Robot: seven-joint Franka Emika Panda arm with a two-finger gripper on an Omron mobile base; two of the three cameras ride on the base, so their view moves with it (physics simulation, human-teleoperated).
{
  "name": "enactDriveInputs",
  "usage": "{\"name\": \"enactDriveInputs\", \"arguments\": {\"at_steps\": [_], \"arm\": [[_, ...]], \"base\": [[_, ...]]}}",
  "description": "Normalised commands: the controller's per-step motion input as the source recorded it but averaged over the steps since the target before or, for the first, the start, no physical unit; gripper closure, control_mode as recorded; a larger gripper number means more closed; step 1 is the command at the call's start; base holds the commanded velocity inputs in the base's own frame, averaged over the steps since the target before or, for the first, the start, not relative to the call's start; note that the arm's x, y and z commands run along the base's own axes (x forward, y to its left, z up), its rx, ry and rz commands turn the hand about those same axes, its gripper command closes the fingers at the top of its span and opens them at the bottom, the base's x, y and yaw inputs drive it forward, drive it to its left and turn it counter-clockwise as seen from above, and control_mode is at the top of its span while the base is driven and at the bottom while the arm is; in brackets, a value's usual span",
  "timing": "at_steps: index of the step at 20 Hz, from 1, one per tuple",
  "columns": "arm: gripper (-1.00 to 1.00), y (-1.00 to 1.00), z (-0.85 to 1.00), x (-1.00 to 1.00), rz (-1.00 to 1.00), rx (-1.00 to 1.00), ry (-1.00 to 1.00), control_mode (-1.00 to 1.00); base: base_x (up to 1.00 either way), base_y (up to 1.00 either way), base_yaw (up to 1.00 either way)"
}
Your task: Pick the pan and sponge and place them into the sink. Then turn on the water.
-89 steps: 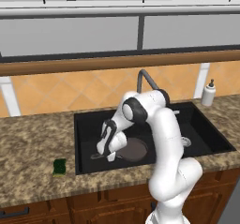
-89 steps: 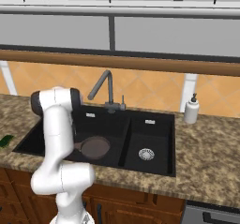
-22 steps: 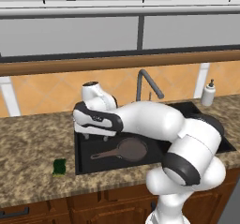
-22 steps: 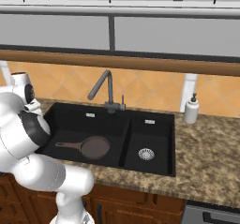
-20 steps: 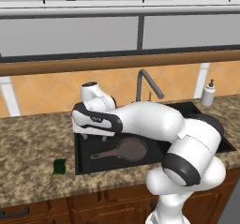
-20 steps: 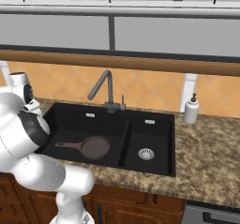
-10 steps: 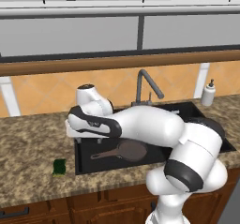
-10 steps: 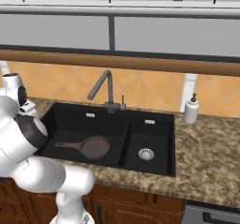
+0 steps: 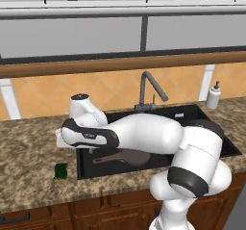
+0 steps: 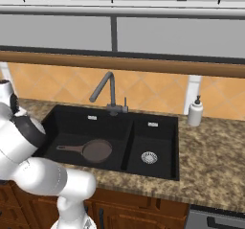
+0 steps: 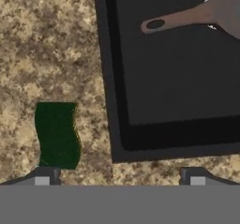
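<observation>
The dark pan (image 10: 97, 151) lies flat in the larger left basin of the black sink (image 10: 160, 136), handle pointing left; the hand view catches its handle (image 11: 180, 18). On the granite counter left of the sink lies the dark green sponge (image 9: 61, 172). My gripper (image 11: 119, 178) hangs over the counter beside the sink's front-left corner (image 11: 178, 87), open, with nothing between its tips. The sponge (image 11: 57, 134) sits just ahead of the left finger tip (image 11: 46, 177), off to the side of the gap. No water stream is in view at the faucet (image 10: 106, 90).
A white soap dispenser (image 10: 194, 112) stands on the counter right of the sink. The gooseneck faucet (image 9: 150, 87) rises behind the basins. My arm stretches across the left basin in the left base view. Granite counter extends left of the sponge.
My arm let go of the pan in the left basin and swung left over the counter; in the last second the hand drifted further left and lower toward the sponge.
</observation>
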Motion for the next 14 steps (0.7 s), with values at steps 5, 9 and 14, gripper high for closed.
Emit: {"name": "enactDriveInputs", "arguments": {"at_steps": [5, 9, 14], "arm": [[-1.00, 0.55, 0.00, 0.00, 0.08, 0.00, 0.00, -1.00], [-1.00, 0.45, -0.04, 0.00, 0.09, 0.00, 0.00, -1.00], [-1.00, 0.28, -0.10, 0.00, 0.09, 0.00, 0.00, -1.00]], "base": [[0.00, 0.00, 0.00], [0.00, 0.00, 0.00], [0.00, 0.00, 0.00]]}}
